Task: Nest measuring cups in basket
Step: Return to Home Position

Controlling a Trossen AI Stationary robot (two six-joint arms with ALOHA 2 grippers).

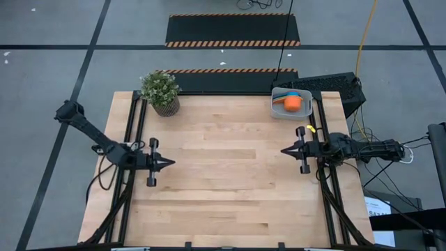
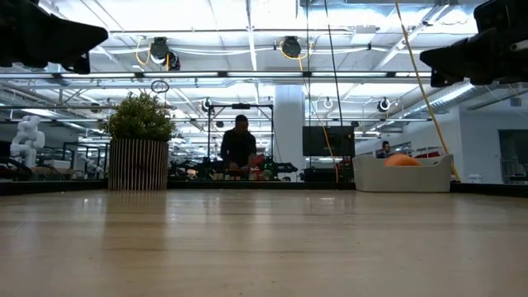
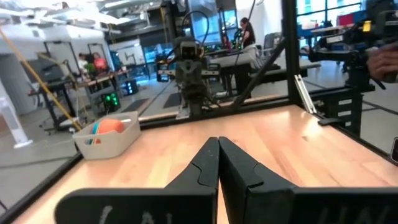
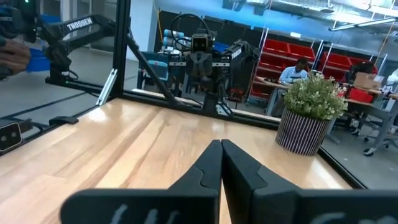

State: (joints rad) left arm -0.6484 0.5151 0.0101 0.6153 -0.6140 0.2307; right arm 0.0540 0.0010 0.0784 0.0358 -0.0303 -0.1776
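The light-grey basket (image 1: 290, 103) stands at the table's far right, with measuring cups (image 1: 293, 102) inside it: an orange one on top, light blue and other colours under it. The left wrist view shows the basket (image 3: 107, 138) with the orange cup (image 3: 111, 126) above its rim. My left gripper (image 1: 171, 163) hangs shut above the table's left side, pointing level toward the right edge. My right gripper (image 1: 283, 150) hangs shut above the right side, pointing toward the left edge. Neither holds anything.
A potted green plant (image 1: 161, 92) in a striped pot stands at the table's far left. The middle of the wooden table (image 1: 223, 174) lies bare between the two grippers. Black frame rails (image 1: 132, 139) run along both sides. A person stands in the room beyond.
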